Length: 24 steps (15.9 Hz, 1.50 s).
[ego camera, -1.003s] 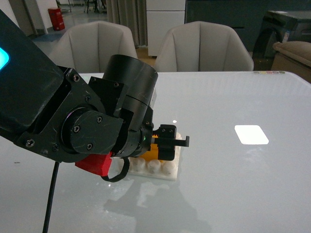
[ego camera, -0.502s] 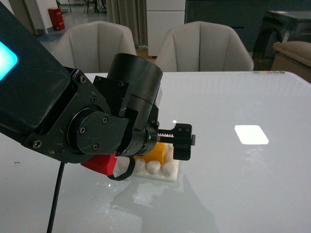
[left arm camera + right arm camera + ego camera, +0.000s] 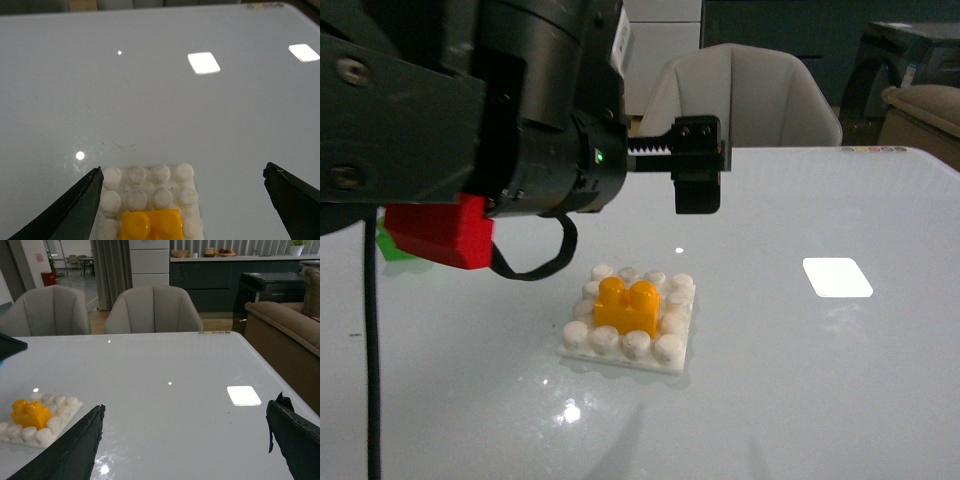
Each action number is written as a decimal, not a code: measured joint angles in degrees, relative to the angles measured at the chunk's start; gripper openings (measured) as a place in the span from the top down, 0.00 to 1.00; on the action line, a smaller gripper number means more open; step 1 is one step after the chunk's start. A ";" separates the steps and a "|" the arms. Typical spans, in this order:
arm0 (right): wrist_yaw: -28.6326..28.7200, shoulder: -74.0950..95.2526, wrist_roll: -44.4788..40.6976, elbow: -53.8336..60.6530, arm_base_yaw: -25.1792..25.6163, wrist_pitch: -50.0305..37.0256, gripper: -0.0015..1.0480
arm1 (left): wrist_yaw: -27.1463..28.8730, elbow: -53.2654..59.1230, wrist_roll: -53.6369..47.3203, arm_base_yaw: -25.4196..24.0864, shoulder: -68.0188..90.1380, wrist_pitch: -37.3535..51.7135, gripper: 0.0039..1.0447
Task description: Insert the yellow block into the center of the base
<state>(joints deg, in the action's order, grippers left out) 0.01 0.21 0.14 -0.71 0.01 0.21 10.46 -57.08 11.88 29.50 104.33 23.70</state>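
The yellow block (image 3: 627, 305) sits seated on the middle studs of the white studded base (image 3: 672, 348) on the table. My left gripper (image 3: 182, 171) is open and empty, raised above the base; one of its fingers (image 3: 697, 190) shows in the front view. In the left wrist view the base (image 3: 161, 173) and the yellow block (image 3: 151, 225) lie below, between the spread fingers. My right gripper (image 3: 186, 409) is open and empty over bare table, well to the right of the base (image 3: 59, 416) and the block (image 3: 30, 412).
A flat glossy white square (image 3: 837, 277) lies to the right of the base. A green object (image 3: 385, 245) shows at the left, mostly hidden behind the left arm's red part (image 3: 440, 235). Chairs (image 3: 750, 95) stand beyond the table's far edge.
My left gripper has opened wider and risen up off the base. The yellow block, hidden behind it before, stays on the base centre in plain view.
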 joint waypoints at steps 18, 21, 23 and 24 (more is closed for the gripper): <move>-0.04 0.00 0.00 0.00 0.00 0.00 0.06 | -9.55 54.21 -11.04 -29.86 -74.95 2.43 0.99; -0.02 0.00 0.00 0.00 0.00 -0.02 0.06 | -9.90 54.45 -11.06 -29.79 -76.39 1.38 0.99; 0.00 0.00 0.00 0.00 0.00 -0.02 0.06 | -10.40 54.73 -11.08 -29.51 -77.85 0.48 0.99; 0.00 0.00 0.00 0.00 0.00 -0.04 0.06 | -10.54 54.93 -11.08 -29.35 -77.90 0.87 0.99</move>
<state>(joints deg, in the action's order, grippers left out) 0.01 0.21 0.14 -0.71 0.01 0.16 -0.08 -2.15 0.80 0.14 26.44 24.58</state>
